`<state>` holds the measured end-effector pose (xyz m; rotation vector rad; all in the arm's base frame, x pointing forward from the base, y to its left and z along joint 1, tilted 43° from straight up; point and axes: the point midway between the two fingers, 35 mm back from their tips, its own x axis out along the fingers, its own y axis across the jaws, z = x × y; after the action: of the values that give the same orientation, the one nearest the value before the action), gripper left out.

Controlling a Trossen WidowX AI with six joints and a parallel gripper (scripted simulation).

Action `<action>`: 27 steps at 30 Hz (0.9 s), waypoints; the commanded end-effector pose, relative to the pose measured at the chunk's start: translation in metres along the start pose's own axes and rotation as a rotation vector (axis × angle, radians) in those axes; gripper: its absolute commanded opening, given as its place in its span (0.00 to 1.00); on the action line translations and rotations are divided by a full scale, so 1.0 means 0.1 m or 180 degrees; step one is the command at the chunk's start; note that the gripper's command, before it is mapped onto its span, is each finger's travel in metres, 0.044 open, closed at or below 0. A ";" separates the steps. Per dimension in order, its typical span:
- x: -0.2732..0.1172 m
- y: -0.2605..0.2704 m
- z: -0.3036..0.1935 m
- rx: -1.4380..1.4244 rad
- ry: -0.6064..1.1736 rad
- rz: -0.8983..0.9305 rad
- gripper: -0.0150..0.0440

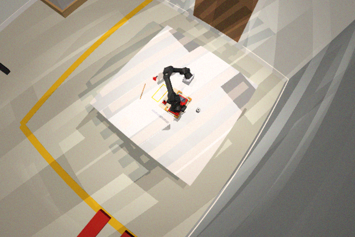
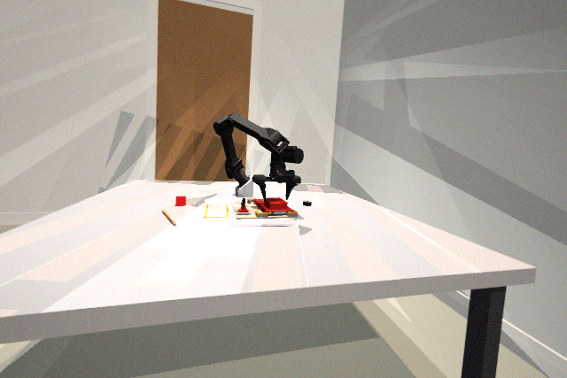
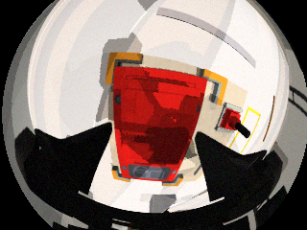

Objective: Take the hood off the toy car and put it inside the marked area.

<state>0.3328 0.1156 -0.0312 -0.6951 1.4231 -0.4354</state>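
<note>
The toy car's red hood (image 1: 184, 102) (image 2: 275, 204) (image 3: 158, 103) lies on a beige base (image 2: 238, 215) (image 3: 233, 92) with orange corner pieces. It looks flat and seated, with a grey grille-like patch at its near end in the wrist view. My gripper (image 2: 275, 197) (image 3: 154, 131) is open and empty, pointing down, with one finger at each side of the hood in the wrist view. The tips look just above or near the hood's height; contact cannot be told. The marked area (image 1: 157, 90) (image 2: 216, 217) (image 3: 255, 111) is a yellow outline on the table beside the base.
A red part with a black lever (image 2: 243, 209) (image 3: 232, 119) stands on the base, on the side toward the marked area. A red block (image 1: 155, 78) (image 2: 181, 201) and an orange stick (image 1: 142, 91) (image 2: 168, 218) lie beyond the outline. A small dark ring (image 1: 198, 110) (image 2: 306, 203) lies on the other side.
</note>
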 end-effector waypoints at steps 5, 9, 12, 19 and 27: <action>0.05 -0.01 0.00 -0.0012 -0.0004 -0.0018 1.00; 0.07 -0.01 0.00 -0.0012 -0.0004 -0.0018 1.00; 0.08 -0.01 0.00 -0.0012 -0.0004 -0.0019 1.00; 0.12 -0.01 0.00 -0.0012 -0.0004 -0.0019 1.00; 0.12 0.00 0.00 0.0000 -0.0001 -0.0002 0.91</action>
<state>0.3342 0.1071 -0.0405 -0.6961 1.4235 -0.4358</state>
